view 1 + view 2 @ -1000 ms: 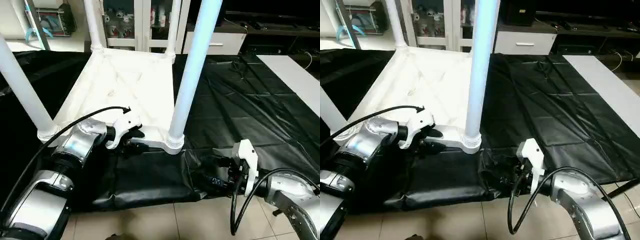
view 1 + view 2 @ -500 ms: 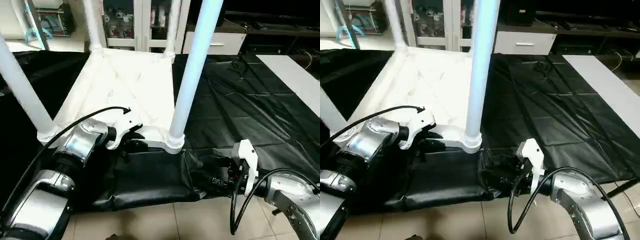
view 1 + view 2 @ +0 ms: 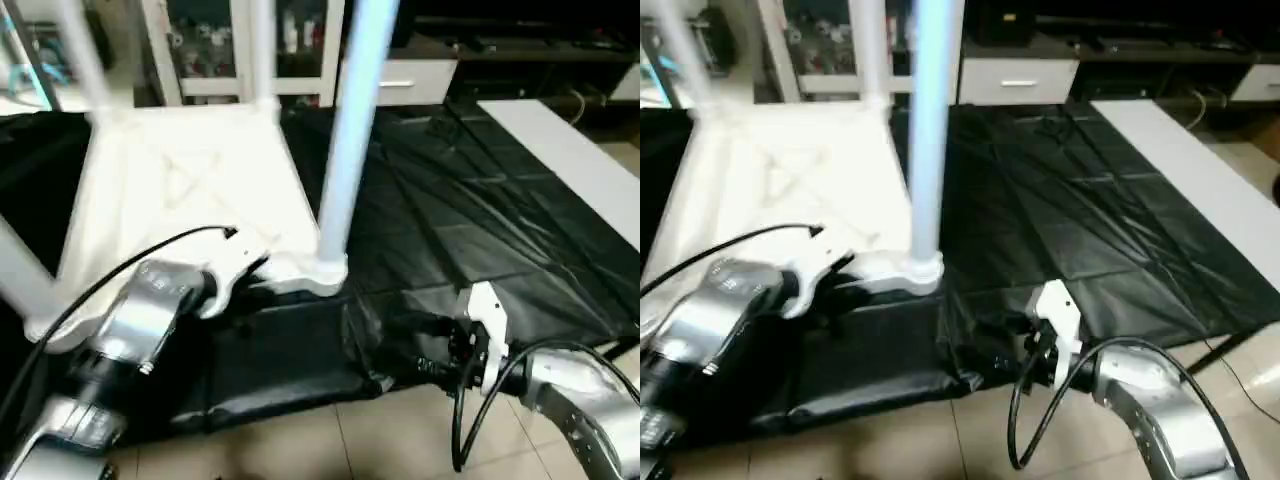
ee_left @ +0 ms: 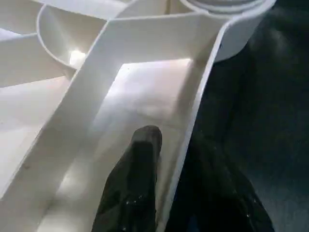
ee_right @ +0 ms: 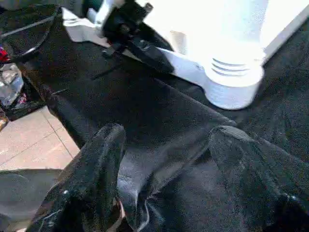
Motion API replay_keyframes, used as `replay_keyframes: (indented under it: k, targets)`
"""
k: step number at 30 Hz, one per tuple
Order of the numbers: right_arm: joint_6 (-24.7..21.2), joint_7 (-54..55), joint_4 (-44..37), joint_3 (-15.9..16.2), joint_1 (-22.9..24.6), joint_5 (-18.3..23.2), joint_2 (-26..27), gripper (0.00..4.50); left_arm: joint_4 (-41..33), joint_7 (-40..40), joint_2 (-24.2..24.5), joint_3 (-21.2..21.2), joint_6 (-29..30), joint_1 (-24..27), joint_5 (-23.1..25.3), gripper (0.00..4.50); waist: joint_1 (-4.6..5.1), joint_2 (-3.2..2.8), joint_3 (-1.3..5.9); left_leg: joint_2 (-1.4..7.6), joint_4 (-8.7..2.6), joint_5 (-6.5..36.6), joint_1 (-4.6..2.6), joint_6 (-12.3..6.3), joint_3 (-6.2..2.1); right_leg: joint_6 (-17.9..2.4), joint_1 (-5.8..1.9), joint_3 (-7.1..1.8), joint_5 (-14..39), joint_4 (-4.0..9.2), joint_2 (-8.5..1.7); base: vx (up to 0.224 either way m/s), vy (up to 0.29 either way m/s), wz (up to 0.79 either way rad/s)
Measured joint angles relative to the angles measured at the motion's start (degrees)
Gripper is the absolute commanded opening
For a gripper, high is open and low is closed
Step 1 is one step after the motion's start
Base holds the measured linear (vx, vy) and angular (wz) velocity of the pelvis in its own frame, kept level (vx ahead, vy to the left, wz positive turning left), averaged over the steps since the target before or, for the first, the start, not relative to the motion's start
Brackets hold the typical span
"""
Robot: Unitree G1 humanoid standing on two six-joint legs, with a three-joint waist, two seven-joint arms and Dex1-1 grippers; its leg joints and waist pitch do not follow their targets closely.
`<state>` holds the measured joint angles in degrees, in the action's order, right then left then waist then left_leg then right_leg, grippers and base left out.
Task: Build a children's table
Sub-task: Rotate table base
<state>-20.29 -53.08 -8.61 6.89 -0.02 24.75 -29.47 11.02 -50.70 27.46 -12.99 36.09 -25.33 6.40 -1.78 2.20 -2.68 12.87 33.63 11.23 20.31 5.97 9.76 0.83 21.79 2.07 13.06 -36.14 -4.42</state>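
The children's table (image 3: 190, 190) lies upside down on the black-cloth tabletop (image 3: 480, 220), toward its left half, ribbed underside up and its white legs standing upright. The near right leg (image 3: 345, 140) rises from its socket at the near right corner, just beside the tabletop's near edge.

My left claw (image 4: 166, 188) is at the table's near rim, just left of that corner. One black finger (image 4: 137, 179) lies inside the rim on the white underside; the other sits outside it over the black cloth, so the thin rim wall runs between them. The fingers are closed in narrowly on that wall and grip it.

My right claw (image 5: 164, 164) hangs low at the tabletop's near edge, to the right of the corner leg and apart from it. Its two fingers stand well spread with nothing between them but the draped black cloth beyond. A black cable (image 3: 460, 420) loops below its wrist, over the tiled floor (image 3: 330, 440).
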Motion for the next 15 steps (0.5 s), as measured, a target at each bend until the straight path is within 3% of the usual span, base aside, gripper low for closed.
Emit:
replay_keyframes:
  k: [4,7,9,15]
  targets:
    - [0.5,0.1,0.6,0.3,-0.6,-0.7,0.2,3.11,-4.8,0.9,0.8,-0.2,0.1,2.9,0.2,0.69,-0.30,0.03,0.03,0.00,-0.01,0.0,-0.02,0.00,0.04,0.0,0.00,-0.01,0.0,0.01,-0.01,0.000,0.000,0.00]
    - [1.7,2.2,2.8,0.2,-2.6,-2.7,0.9,3.11,-5.5,1.1,0.0,-0.5,-3.4,4.0,0.2,0.67,-0.72,0.05,0.05,-0.05,0.03,0.0,-0.11,0.00,0.07,0.0,0.04,-0.01,0.0,0.02,-0.08,0.000,0.000,0.00]
    - [3.1,4.4,5.0,-0.3,-3.8,-3.5,2.0,3.11,-5.6,1.3,-1.3,-0.7,-5.1,4.6,0.0,0.67,-1.26,0.06,0.06,-0.09,0.04,0.0,-0.09,-0.02,0.09,0.0,0.07,-0.01,0.0,0.05,-0.12,0.000,0.000,0.00]
    - [3.6,4.9,5.4,-2.1,-5.4,-3.2,1.7,3.11,-7.4,2.1,-4.4,-1.5,-2.8,4.6,-1.4,0.66,-3.29,-0.05,0.11,-0.19,0.04,0.0,0.09,-0.16,0.16,0.0,0.13,0.04,0.0,0.11,-0.28,0.000,0.000,0.00]
